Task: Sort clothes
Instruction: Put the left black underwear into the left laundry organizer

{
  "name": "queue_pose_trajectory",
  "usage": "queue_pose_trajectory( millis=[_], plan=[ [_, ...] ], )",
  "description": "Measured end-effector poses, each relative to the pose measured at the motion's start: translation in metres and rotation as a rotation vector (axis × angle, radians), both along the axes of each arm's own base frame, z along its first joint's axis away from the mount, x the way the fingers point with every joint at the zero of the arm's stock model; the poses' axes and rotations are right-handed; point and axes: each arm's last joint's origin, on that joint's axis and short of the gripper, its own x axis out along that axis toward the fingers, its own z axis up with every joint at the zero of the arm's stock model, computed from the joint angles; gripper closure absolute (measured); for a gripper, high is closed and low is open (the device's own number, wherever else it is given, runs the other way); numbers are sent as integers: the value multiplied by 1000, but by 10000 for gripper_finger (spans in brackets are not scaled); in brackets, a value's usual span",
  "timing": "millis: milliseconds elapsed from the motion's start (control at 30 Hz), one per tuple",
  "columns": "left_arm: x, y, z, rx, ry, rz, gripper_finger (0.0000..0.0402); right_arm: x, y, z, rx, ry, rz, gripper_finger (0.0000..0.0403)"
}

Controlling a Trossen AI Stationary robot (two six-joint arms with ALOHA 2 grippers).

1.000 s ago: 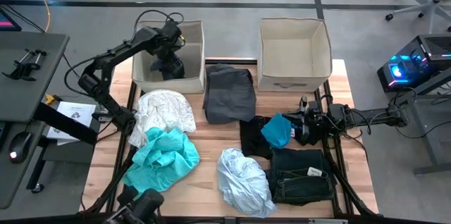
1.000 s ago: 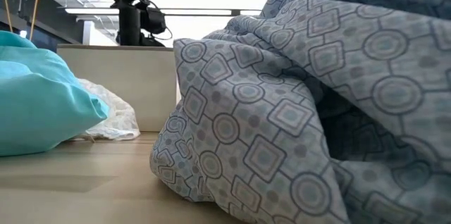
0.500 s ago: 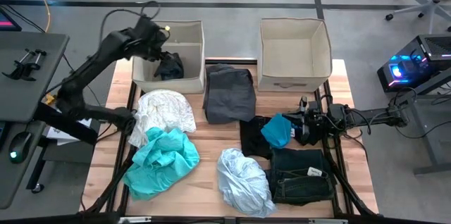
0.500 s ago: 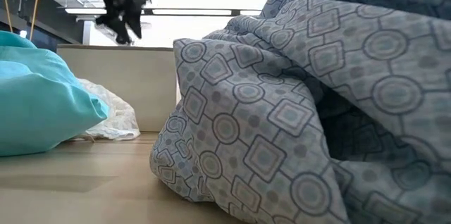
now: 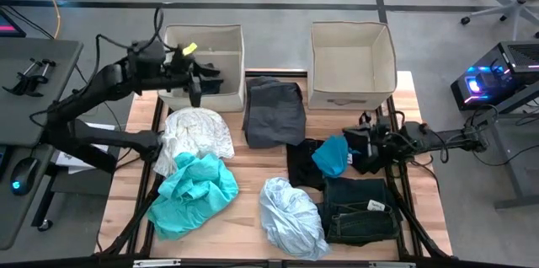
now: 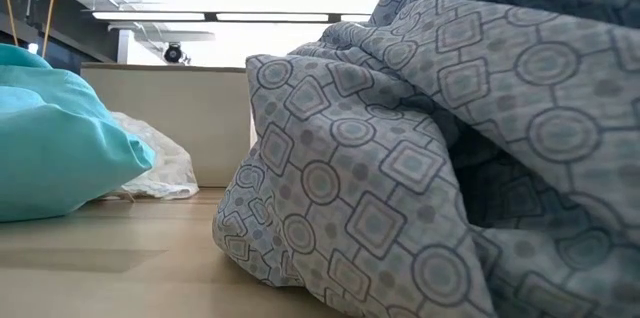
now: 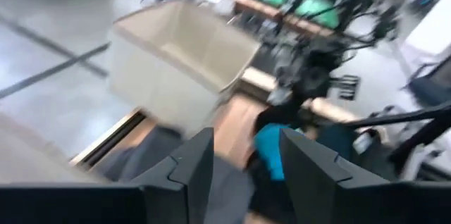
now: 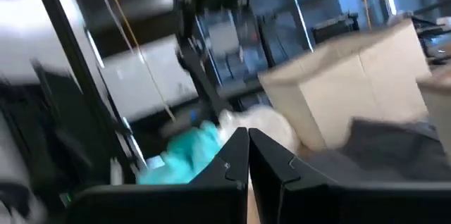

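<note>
The clothes lie spread over the table: a white garment [image 5: 200, 133], a teal one [image 5: 194, 188], a dark grey one [image 5: 274, 112], a pale silvery blue patterned one [image 5: 290, 216] [image 6: 420, 158], dark denim [image 5: 360, 209], a black piece [image 5: 301, 165] and a small teal piece [image 5: 331, 156]. My left gripper [image 5: 206, 77] [image 7: 243, 160] hovers open above the left beige bin [image 5: 178, 99], pointing toward the table's right. It partly hides something dark inside the bin. My right gripper [image 5: 352, 146] [image 8: 248, 146] rises shut beside the small teal piece.
A second beige bin [image 5: 352, 91] stands at the far right. Bare wood shows between the teal and the pale blue garments [image 5: 248, 184]. Desks and equipment flank the table on both sides.
My left gripper has risen out of the left bin and moved toward the table's front and right. It has tipped from pointing down into the bin to nearly level. A dark garment has stayed behind in the bin. The clothes on the table have not moved.
</note>
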Motion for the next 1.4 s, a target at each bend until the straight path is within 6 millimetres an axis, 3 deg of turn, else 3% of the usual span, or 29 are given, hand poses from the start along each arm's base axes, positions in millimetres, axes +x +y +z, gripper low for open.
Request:
queue_pose_trajectory(
  millis=[233,367,500,667,933,1100,1300,1400],
  plan=[
    [36,-32,-2,69,-352,-152,292,-8,-2,21,173,-260,27,403],
    [50,-43,-21,35,-538,-198,301,-13,-3,29,200,-362,-7,403],
    [63,-48,-47,36,-525,-161,307,-17,-4,51,214,-378,3,403],
    [81,-47,-70,-44,-458,-121,310,-12,-3,91,159,-113,-22,403],
    [89,-50,-75,-47,-454,-138,310,21,3,138,91,268,30,402],
    [87,-50,-73,-31,-452,-158,310,55,7,143,40,543,15,379],
    [72,-53,-66,-30,-433,-203,310,95,14,146,-41,834,115,309],
    [61,-56,-66,-20,-378,-211,310,116,18,135,-63,975,191,272]
  ],
)
